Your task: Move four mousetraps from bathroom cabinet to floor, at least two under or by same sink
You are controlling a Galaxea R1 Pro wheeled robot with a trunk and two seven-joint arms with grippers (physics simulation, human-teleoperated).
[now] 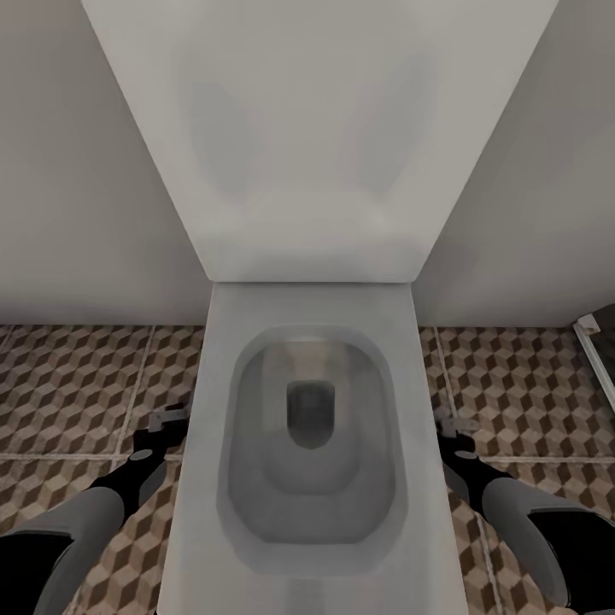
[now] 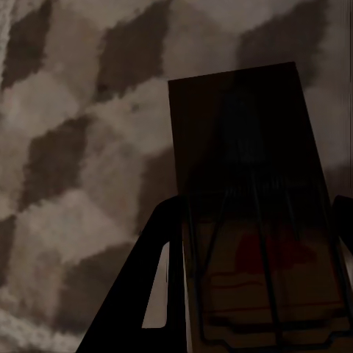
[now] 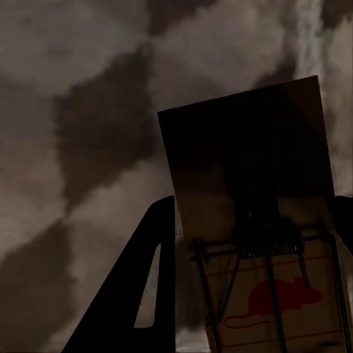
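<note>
A dark-brown mousetrap point(image 2: 250, 169) with a red mouse print sits between the fingers of my left gripper point(image 2: 257, 213), close above the cube-patterned bathroom floor point(image 2: 81, 169). My right gripper point(image 3: 254, 213) is shut on a second mousetrap point(image 3: 246, 169) in the same way, over the floor point(image 3: 81, 147). In the head view the left gripper point(image 1: 166, 420) hangs low at the toilet's left side and the right gripper point(image 1: 453, 423) at its right side, both over the tiled floor point(image 1: 68, 384). The sink and the cabinet are out of view.
A white toilet point(image 1: 256, 299) with its lid raised stands straight ahead between my arms, against a pale wall point(image 1: 77, 171). A white frame edge point(image 1: 598, 359) shows at the far right. Tiled floor lies open on both sides of the toilet.
</note>
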